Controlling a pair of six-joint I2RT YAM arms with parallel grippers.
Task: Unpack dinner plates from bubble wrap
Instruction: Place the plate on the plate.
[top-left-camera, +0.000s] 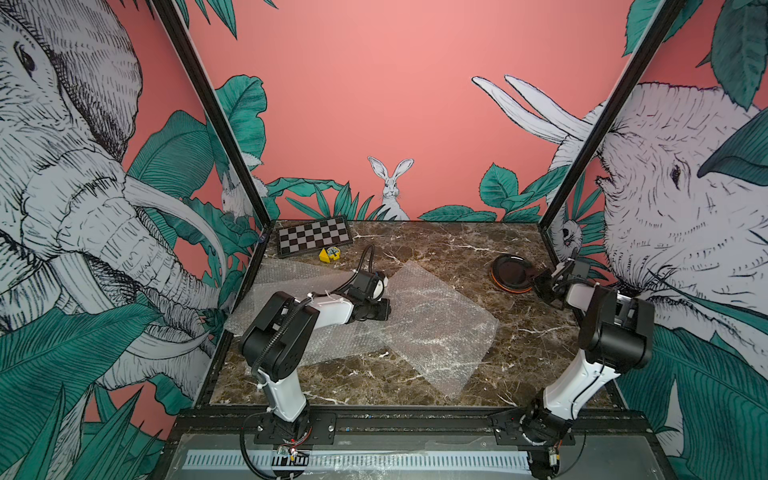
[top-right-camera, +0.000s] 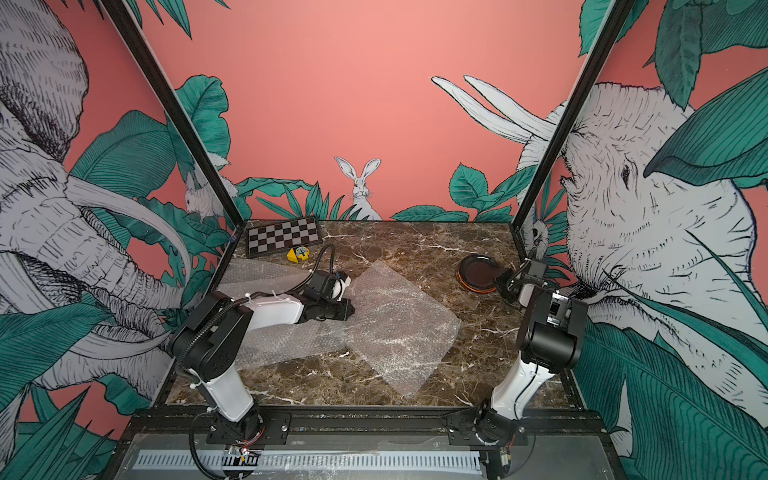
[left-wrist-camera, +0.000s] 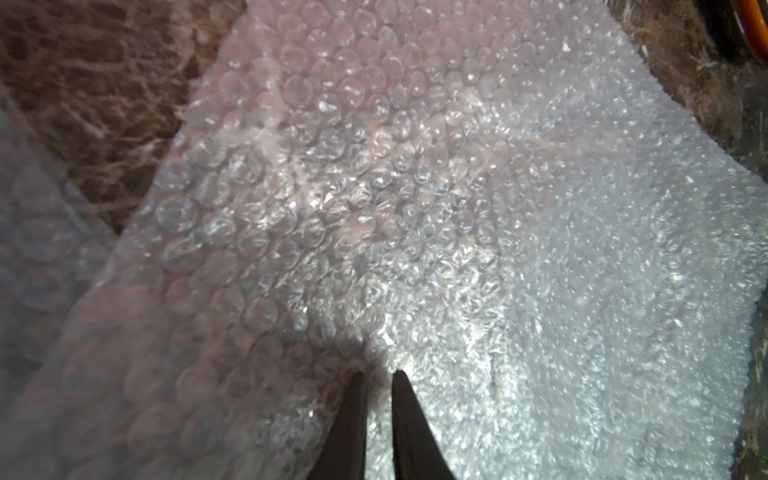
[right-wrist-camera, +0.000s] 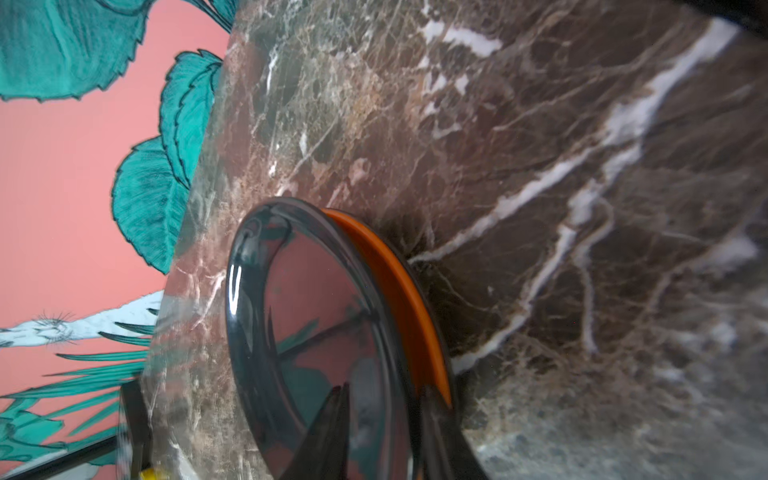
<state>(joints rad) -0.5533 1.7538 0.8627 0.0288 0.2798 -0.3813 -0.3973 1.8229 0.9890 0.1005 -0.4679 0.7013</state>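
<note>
A glossy black dinner plate (top-left-camera: 509, 268) (right-wrist-camera: 324, 316) lies on a bright orange plate (top-left-camera: 505, 289) (right-wrist-camera: 399, 291) at the right rear of the table. My right gripper (top-left-camera: 536, 282) (right-wrist-camera: 384, 390) is open. Its fingers straddle the near rim of the black plate, one over it and one between it and the orange plate. Sheets of bubble wrap (top-left-camera: 436, 324) (top-right-camera: 399, 320) lie spread and overlapping from the left to the middle. My left gripper (top-left-camera: 388, 311) (left-wrist-camera: 380, 372) rests low on them, jaws nearly together.
A checkered board (top-left-camera: 314, 236) lies at the back left corner, with a small yellow object (top-left-camera: 329, 254) in front of it. Printed walls close the marble table (top-left-camera: 498, 353) on three sides. The right arm stands close to the right wall.
</note>
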